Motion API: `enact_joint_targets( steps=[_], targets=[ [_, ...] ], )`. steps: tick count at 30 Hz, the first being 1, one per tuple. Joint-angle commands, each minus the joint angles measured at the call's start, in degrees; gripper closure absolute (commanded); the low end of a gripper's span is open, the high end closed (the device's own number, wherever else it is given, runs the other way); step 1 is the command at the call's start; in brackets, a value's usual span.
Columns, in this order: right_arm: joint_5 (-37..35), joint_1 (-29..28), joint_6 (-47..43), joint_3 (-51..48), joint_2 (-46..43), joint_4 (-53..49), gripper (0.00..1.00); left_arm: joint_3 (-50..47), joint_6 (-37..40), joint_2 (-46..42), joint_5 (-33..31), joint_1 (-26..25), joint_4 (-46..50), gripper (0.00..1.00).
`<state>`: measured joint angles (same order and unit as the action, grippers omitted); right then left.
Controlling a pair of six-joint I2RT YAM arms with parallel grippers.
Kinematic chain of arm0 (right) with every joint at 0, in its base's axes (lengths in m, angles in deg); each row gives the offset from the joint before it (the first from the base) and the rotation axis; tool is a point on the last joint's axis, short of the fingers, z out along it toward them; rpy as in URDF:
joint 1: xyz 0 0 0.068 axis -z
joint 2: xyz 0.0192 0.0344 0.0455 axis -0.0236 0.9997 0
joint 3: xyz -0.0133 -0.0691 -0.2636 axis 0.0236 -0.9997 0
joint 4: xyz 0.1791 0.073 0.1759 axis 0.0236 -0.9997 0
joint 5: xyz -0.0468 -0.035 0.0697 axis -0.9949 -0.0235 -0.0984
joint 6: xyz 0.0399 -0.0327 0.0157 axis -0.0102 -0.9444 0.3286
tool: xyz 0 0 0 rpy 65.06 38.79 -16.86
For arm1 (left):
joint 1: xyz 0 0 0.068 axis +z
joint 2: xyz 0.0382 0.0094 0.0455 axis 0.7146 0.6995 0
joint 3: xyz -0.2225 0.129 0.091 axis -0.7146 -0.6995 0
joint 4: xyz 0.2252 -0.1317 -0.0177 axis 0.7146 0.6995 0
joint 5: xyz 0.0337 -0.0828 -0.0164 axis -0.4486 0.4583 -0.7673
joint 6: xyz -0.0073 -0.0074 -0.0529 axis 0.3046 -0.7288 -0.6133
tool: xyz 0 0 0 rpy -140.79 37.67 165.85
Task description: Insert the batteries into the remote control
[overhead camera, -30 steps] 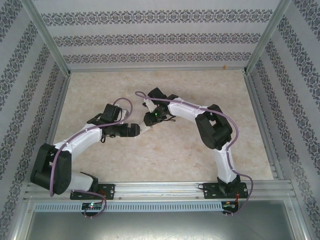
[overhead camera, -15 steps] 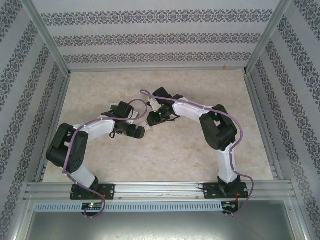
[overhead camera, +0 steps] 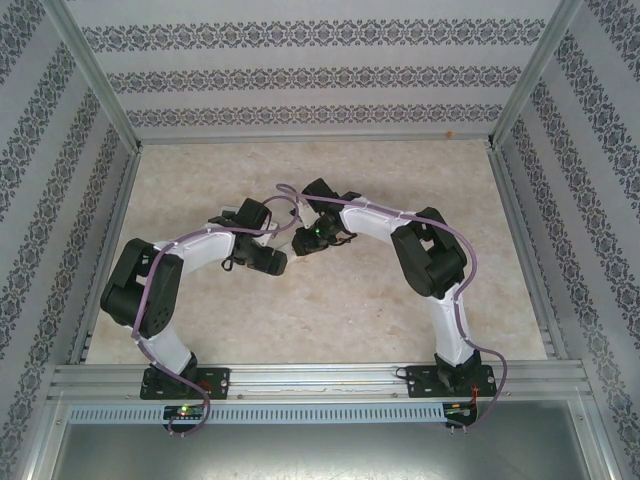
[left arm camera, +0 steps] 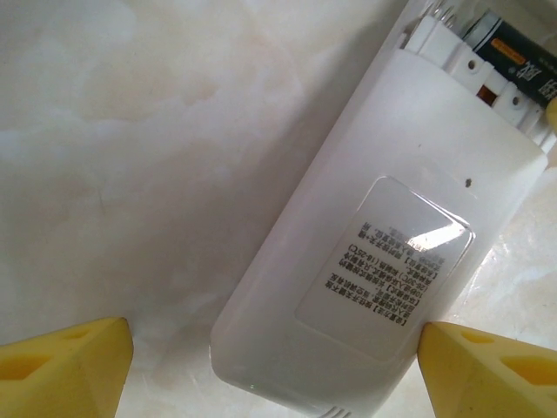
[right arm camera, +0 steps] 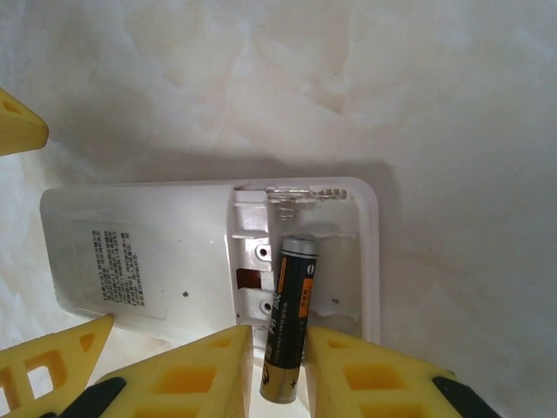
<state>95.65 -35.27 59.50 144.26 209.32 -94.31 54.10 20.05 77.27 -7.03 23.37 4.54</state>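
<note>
one battery [right arm camera: 291,296] between right gripper's fingers | left gripper [left arm camera: 274,348] spread astride remote [left arm camera: 392,244]

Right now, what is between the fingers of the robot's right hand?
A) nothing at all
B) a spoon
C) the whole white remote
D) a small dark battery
D: the right hand has its yellow fingers loosely on both sides of a battery, whose top end lies in the open compartment of the remote.

Beige marbled tabletop [overhead camera: 330,320] w/ patterned walls [overhead camera: 300,75]
</note>
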Motion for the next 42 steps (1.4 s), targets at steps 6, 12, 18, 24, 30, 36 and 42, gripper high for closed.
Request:
enact_joint_targets(
  steps=[6,12,18,24,30,36,42],
  targets=[
    [0.2,-0.9,0.7,1.2,1.0,-0.1,0.78,-0.1,0.5,2.1,-8.2,-0.1,3.5,0.18],
    [0.7,-1.1,-0.2,2.4,2.2,-0.1,0.79,0.4,0.9,2.8,-7.6,0.1,3.2,0.21],
    [0.5,-0.8,-0.2,2.8,2.2,-0.9,0.73,0.1,0.5,2.5,-7.8,0.3,3.0,0.21],
    [-1.5,-0.6,-0.7,2.0,-0.2,-1.5,0.79,0.1,0.4,2.4,-8.1,0.4,3.1,0.21],
    [-0.5,-0.3,-0.7,1.2,-0.3,-2.2,0.80,-0.1,0.2,2.2,-8.4,0.5,3.0,0.21],
    [-2.3,0.4,-1.2,0.1,-1.1,-2.8,0.79,-0.1,0.3,2.2,-8.4,0.5,2.9,0.21],
    [-1.1,0.6,-1.8,-0.2,-0.9,-2.9,0.78,0.0,0.2,2.1,-8.4,0.5,2.9,0.21]
  ],
)
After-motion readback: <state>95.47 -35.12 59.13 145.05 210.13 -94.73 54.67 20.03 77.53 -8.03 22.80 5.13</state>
